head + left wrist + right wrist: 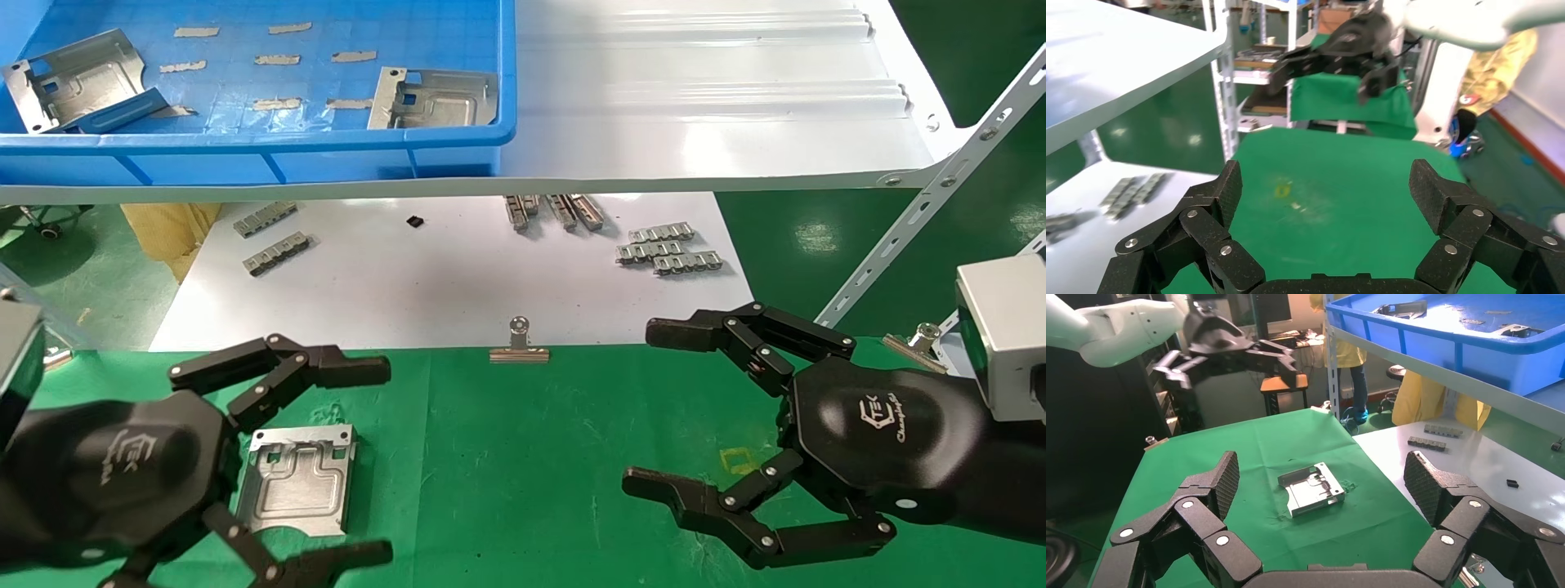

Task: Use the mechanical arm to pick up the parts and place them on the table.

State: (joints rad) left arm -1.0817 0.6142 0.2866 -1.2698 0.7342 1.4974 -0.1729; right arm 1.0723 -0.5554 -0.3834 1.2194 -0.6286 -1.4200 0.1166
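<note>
While my left gripper (327,465) hovers with its black jointed fingers spread wide and empty, one stamped silver part (298,479) with embossed ridges lies flat between them on the wrinkled green table (507,474). My right gripper (654,408) is wide open too. Two more parts (433,98) lie in the blue plastic bin (245,151).

One part (298,480) is laid flat on the bench (523,457), toward its left side, just beside the left pincer (343,465). The right pincer (666,408) is held over the bench's right side, well apart from it. Behind the bench, a sheet (441,278) is spread with link strips (670,247) on it. Above, on the shelf (703,90), a bin (245,147) is set at the left, with two more parts (433,98) lying in it.
</note>
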